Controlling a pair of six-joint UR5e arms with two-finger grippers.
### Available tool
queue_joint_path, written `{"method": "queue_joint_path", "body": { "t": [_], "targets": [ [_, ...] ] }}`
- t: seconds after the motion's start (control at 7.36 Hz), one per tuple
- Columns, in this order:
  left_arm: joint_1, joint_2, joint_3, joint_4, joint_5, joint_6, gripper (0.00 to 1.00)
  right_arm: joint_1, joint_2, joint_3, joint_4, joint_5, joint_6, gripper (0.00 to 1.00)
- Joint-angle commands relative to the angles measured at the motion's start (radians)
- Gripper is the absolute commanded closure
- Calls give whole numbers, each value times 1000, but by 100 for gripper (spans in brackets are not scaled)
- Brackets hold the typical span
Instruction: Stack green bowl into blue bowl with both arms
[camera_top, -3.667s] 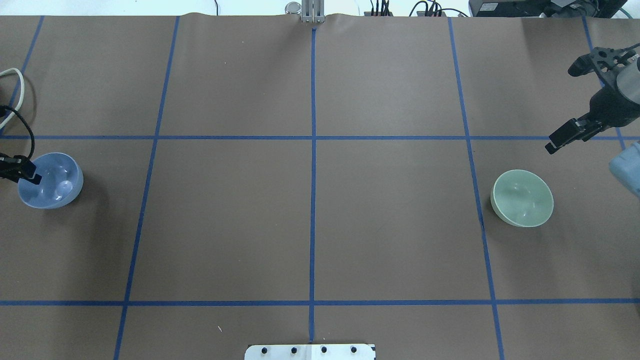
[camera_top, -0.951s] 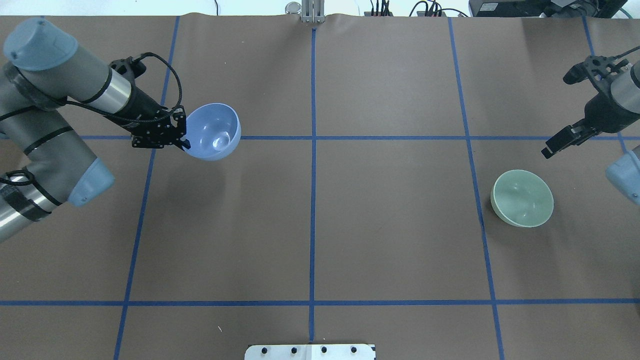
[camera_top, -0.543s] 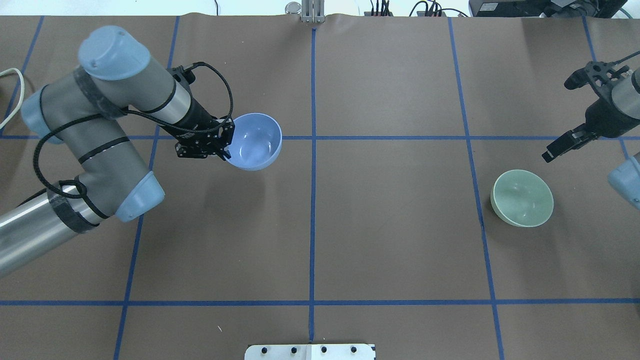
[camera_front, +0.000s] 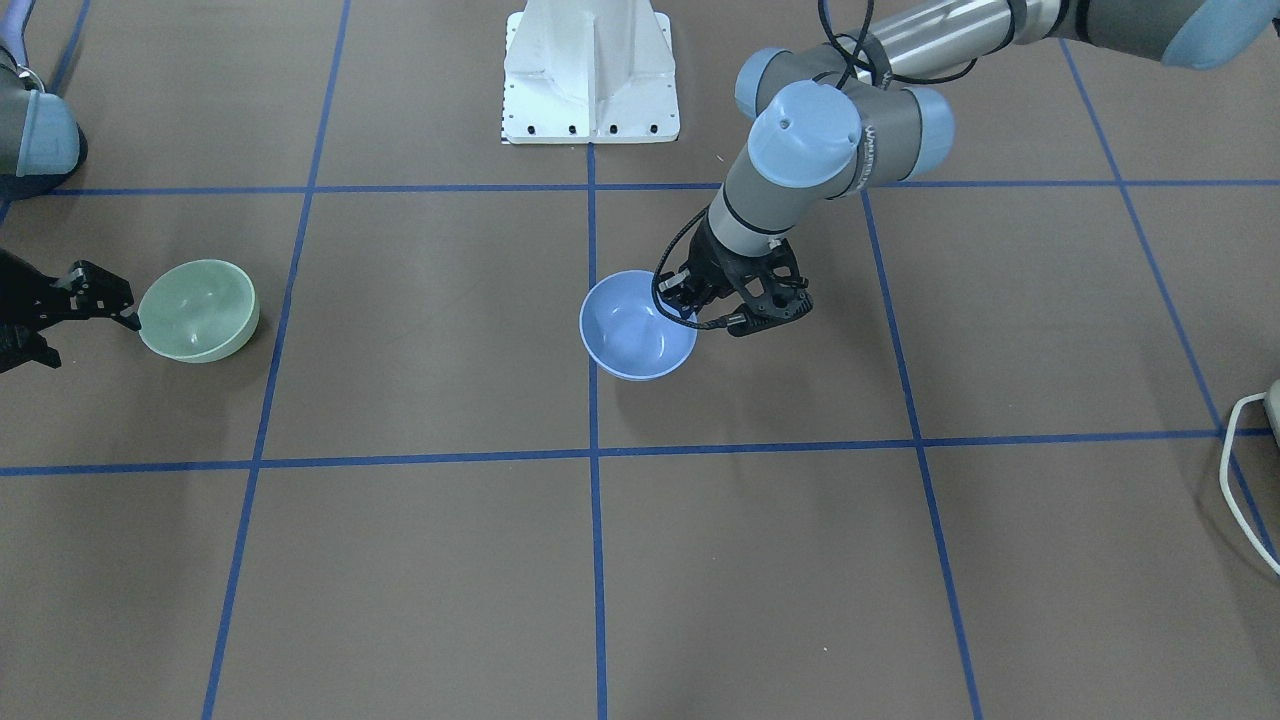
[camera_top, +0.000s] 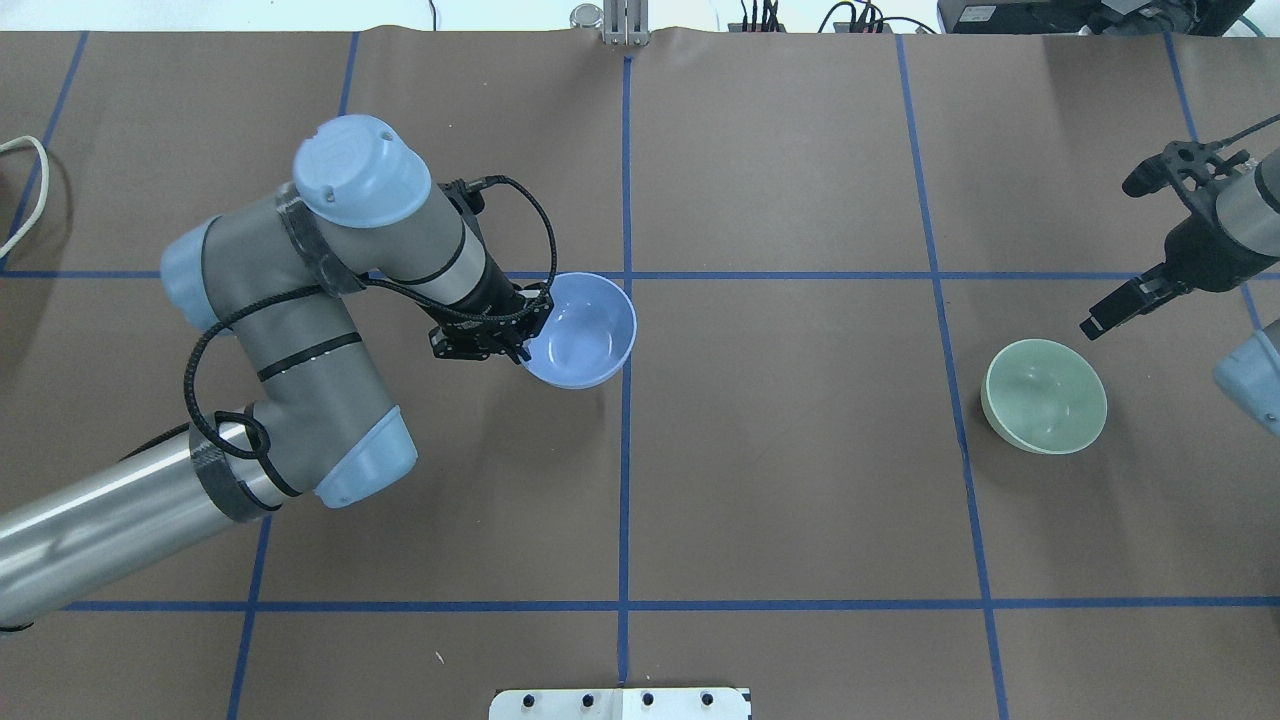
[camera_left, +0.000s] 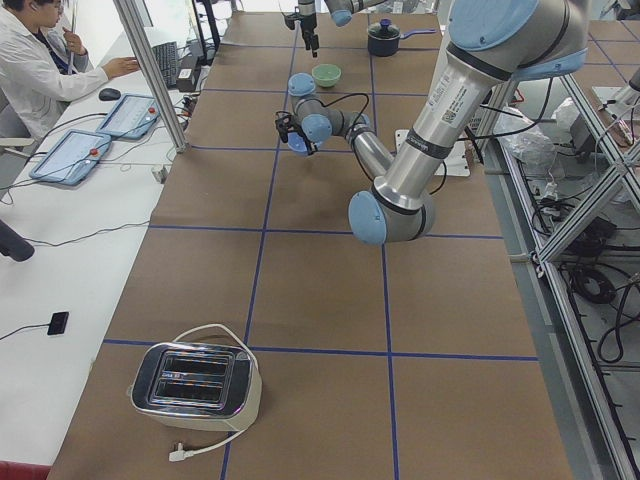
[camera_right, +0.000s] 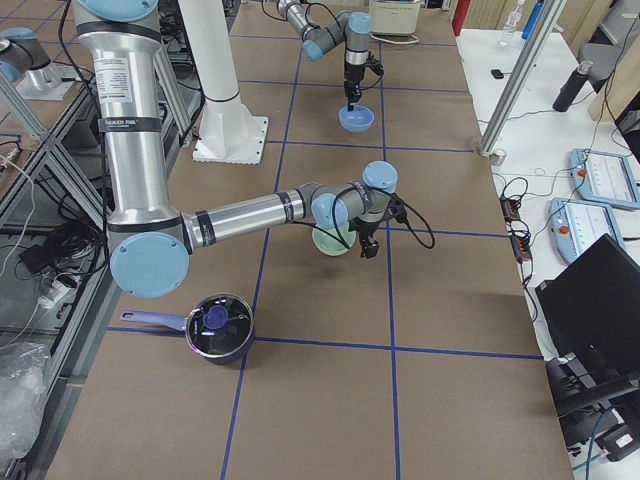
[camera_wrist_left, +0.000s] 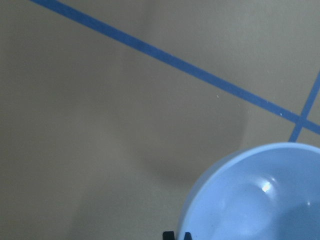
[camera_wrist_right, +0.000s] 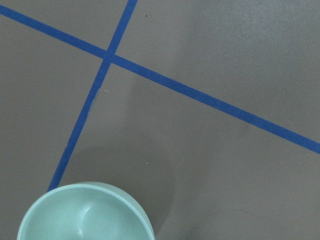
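shiny toaster (camera_left: 195, 385) at one end, dark lidded saucepan (camera_right: 218, 328) at the other, blue tape grid (camera_top: 625, 480) on brown paper (camera_top: 800, 450), white-coated operator (camera_left: 40, 70) at a side desk (camera_left: 60, 230)

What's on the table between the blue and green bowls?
Nothing: only bare brown table crossed by a blue tape line, as the overhead view shows.

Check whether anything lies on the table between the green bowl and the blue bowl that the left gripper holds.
Nothing visible does. Between the green bowl and the blue bowl, gripped at its rim by the left gripper, only brown table with blue tape lines shows.
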Motion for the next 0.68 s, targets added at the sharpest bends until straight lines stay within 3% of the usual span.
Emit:
{"method": "queue_joint_path", "body": {
  "t": [0.0, 0.54],
  "targets": [
    [41, -29, 37, -1, 37, -4, 93, -8, -3, 3, 3, -1, 0, 5],
    [70, -43, 59, -9, 59, -5, 92, -15, -13, 3, 36, -1, 10, 4]
  ]
}}
